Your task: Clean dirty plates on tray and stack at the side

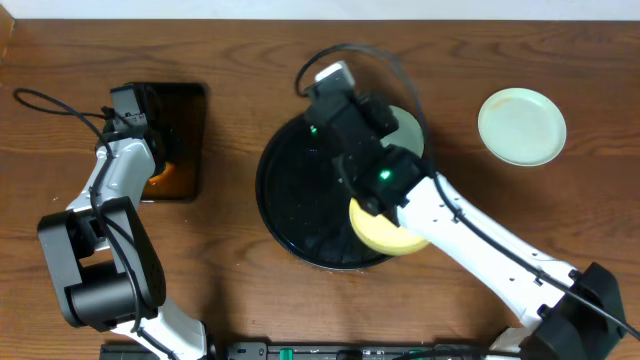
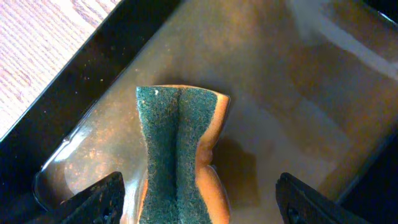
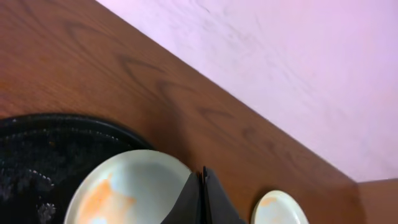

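Beside closed right end effector (image 3: 202, 198), smeared mint plate (image 3: 124, 190) on tray (image 3: 37, 140)

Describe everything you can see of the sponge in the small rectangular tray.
The sponge has a dark green scouring face on an orange foam body. It is creased down the middle and pinched in at the waist. It looks wet and lies in brownish liquid in the black rectangular tray, green face toward the camera. The left end effector straddles its near end, open.
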Robot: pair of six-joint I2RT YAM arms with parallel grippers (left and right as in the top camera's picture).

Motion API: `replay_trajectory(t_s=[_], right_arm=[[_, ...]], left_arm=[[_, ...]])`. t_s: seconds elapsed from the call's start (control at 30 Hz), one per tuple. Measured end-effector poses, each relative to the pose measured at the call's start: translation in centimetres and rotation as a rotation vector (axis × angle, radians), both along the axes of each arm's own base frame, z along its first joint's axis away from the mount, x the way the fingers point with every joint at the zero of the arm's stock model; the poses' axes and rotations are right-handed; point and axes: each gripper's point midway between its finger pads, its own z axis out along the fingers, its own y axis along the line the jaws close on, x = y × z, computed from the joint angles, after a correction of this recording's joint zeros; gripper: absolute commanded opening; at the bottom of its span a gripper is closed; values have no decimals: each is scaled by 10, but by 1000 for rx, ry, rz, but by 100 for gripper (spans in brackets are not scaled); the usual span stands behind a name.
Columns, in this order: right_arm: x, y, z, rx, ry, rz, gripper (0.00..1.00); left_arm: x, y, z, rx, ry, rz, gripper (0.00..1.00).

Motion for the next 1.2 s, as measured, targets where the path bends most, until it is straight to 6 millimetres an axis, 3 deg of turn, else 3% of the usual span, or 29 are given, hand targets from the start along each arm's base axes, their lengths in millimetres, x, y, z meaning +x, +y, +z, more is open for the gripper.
replay_trajectory(t_s=[0.07,0.17,0.2,0.23,0.37,0.4,0.53,0.77,0.8,0.83,0.87,1.03,1.2], right_arm=[[-3,1,-2,-5,6,-3,4],[-6,-11,-11,36,40,-67,19],[-6,-19,-15,63,58,-106,30],[-4,-30,-22,107,84,-154,61],[2,-68,-54,311,265,-285,97],[1,-76,-63,369,321,-311,99],[-5,-92,-86,592,528,-381,99],[-28,-64,-97,736,722,-325,99],[-31,-64,-98,737,738,-338,90],[-38,-66,-102,734,761,-371,67],[-45,-72,-106,724,780,-431,59],[-64,-101,-122,744,765,-731,58],[-76,-100,-147,782,753,-853,64]], left_arm=[[0,0,0,0,0,0,79],[0,0,0,0,0,0,79],[0,0,0,0,0,0,79],[0,0,0,0,0,0,79],[0,0,0,0,0,0,79],[0,0,0,0,0,0,79],[0,0,0,0,0,0,79],[0,0,0,0,0,0,79],[0,0,0,0,0,0,79],[0,0,0,0,0,0,79],[0,0,0,0,0,0,79],[0,0,0,0,0,0,79],[0,0,0,0,0,0,79]])
